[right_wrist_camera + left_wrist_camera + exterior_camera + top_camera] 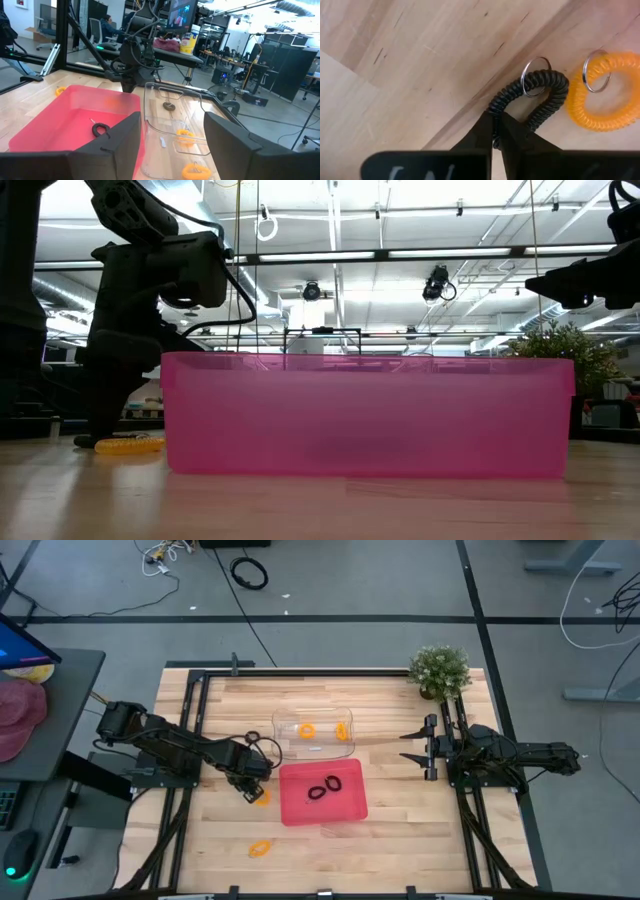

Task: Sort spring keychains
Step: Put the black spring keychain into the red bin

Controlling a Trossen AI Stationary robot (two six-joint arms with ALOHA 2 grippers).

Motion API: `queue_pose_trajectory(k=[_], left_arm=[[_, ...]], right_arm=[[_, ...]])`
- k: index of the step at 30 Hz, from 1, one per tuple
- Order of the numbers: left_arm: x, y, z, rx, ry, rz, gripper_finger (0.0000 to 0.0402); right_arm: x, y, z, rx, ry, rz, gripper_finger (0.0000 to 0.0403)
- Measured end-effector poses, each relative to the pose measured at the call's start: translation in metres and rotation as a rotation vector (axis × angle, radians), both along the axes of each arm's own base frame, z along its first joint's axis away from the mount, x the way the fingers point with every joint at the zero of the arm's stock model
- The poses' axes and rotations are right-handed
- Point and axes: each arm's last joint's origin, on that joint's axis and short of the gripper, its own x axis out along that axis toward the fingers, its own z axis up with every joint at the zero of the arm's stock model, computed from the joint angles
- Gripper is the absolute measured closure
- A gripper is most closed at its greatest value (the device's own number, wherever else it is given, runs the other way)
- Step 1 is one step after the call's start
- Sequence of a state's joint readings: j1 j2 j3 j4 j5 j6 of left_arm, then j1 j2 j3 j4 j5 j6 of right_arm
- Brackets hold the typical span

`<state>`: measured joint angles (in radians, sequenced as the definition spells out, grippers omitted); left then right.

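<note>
Pale wooden table point(390, 830) in a workshop; grey floor, cables, a potted plant point(440, 670) at the far corner. Left gripper point(496, 131) is clamped on a black spring keychain point(540, 87) just left of the pink tray point(345, 808), an orange keychain point(605, 95) beside it. The cord is a tight coil with a metal ring. Right gripper point(172, 132) waits apart, fingers spread.

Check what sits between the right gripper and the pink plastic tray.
Nothing: in the high view, bare wooden tabletop separates the open right gripper from the pink plastic tray. The clear plastic tray lies behind the pink one.
</note>
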<state>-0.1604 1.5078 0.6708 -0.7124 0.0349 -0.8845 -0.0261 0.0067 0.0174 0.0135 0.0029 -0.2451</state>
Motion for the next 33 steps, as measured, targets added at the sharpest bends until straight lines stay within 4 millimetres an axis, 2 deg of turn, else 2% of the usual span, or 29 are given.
queue_pose_trajectory(k=[33], left_arm=[[-0.0003,-0.0002,0.0001,-0.004,0.000,-0.008,0.0393]], right_arm=[[0.0000,0.0000,0.0000,0.000,0.000,0.000,0.0181]])
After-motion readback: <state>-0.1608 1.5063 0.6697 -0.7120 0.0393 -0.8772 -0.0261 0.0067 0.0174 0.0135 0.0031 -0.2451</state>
